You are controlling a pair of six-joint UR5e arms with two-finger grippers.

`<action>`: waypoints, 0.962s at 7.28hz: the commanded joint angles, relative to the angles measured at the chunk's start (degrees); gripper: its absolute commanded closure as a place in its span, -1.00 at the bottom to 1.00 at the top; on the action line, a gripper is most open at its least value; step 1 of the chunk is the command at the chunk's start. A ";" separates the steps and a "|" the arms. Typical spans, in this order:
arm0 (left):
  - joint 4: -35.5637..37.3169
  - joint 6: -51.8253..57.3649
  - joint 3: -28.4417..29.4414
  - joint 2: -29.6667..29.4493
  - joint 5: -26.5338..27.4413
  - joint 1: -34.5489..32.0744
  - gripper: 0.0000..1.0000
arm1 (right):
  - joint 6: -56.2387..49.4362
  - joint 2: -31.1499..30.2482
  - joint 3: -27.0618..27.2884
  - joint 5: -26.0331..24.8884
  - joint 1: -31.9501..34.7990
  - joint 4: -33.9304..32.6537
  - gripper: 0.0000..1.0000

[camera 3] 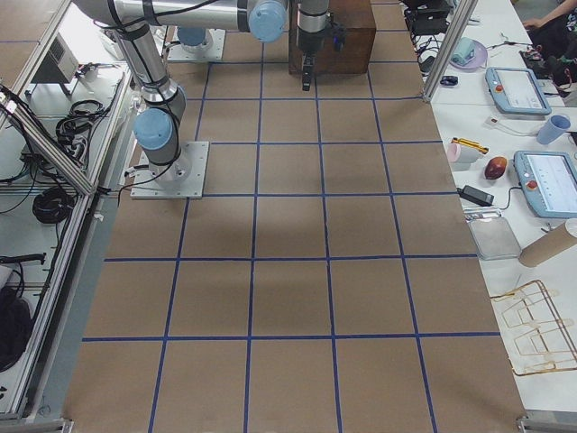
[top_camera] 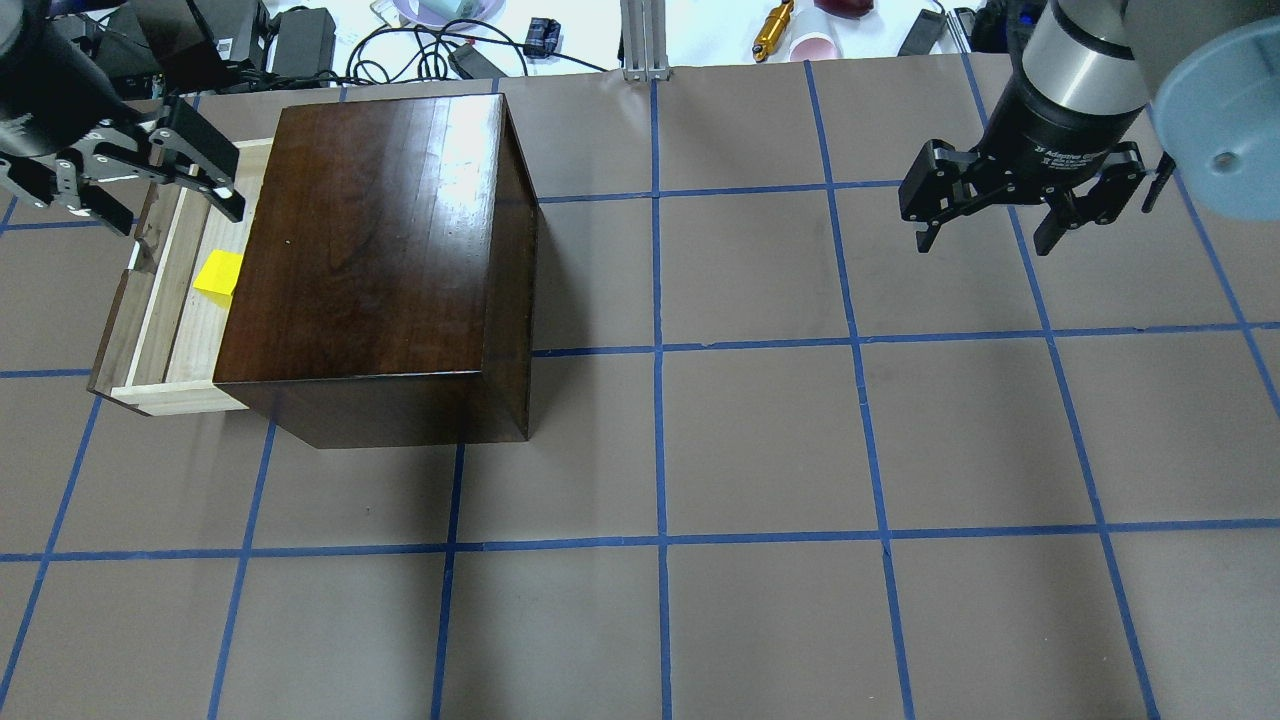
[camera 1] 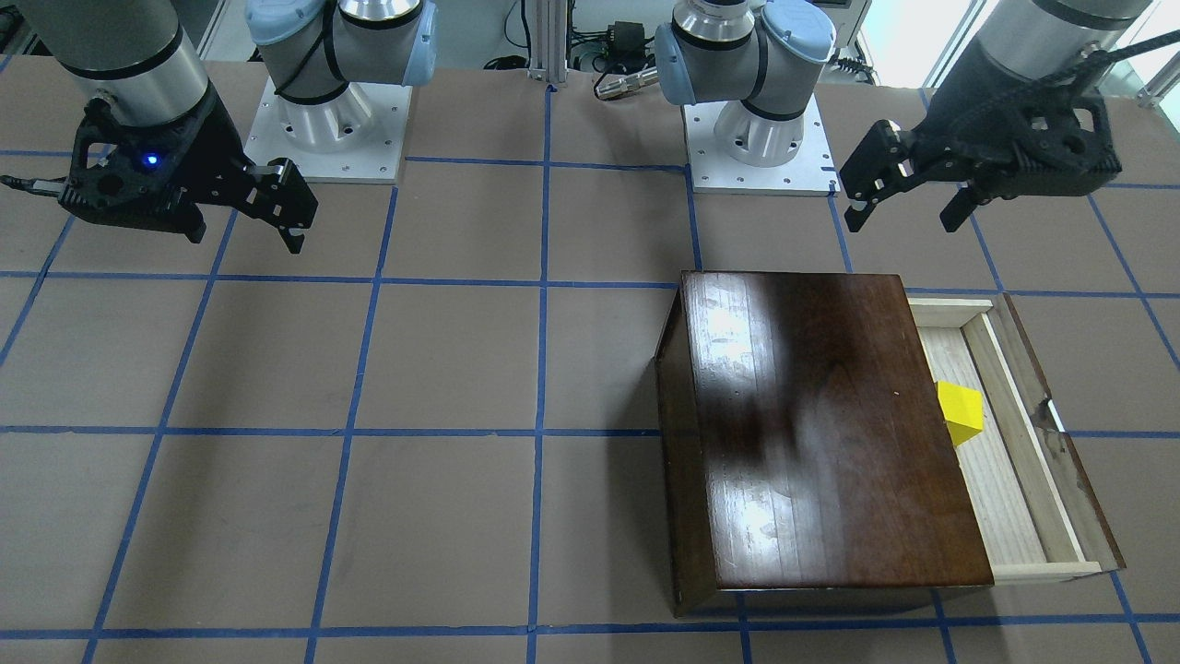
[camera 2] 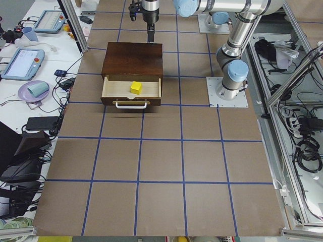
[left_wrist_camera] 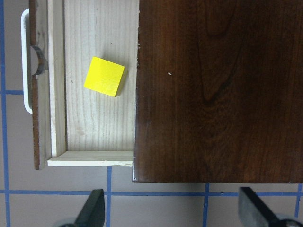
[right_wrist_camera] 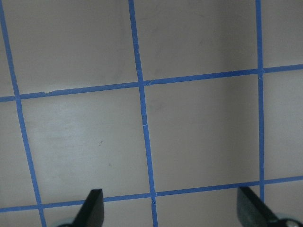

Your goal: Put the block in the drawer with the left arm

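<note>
The yellow block (camera 1: 959, 413) lies on the floor of the pulled-out drawer (camera 1: 1002, 406), close to the dark wooden box (camera 1: 811, 424). It also shows in the overhead view (top_camera: 220, 272) and the left wrist view (left_wrist_camera: 104, 76). My left gripper (camera 1: 905, 219) is open and empty, raised above and beside the end of the drawer (top_camera: 150, 290); its fingertips (left_wrist_camera: 94, 210) frame the box's corner from above. My right gripper (top_camera: 985, 243) is open and empty, hanging over bare table far from the box (top_camera: 380, 230).
The drawer has a white handle (left_wrist_camera: 24, 61) on its dark front panel. Blue tape lines grid the brown table (top_camera: 760, 430). Cables, cups and tablets lie beyond the table's far edge (top_camera: 450, 30).
</note>
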 commanded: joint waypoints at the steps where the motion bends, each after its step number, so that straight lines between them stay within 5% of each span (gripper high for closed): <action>1: 1.71 -6.14 -0.37 -1.13 0.13 -5.64 -1.00 | 0.00 0.00 0.00 0.00 0.00 0.00 -1.00; 7: 5.66 -4.14 -0.99 -1.84 2.95 -6.45 -1.00 | 0.00 0.00 0.00 0.00 0.00 0.00 -1.00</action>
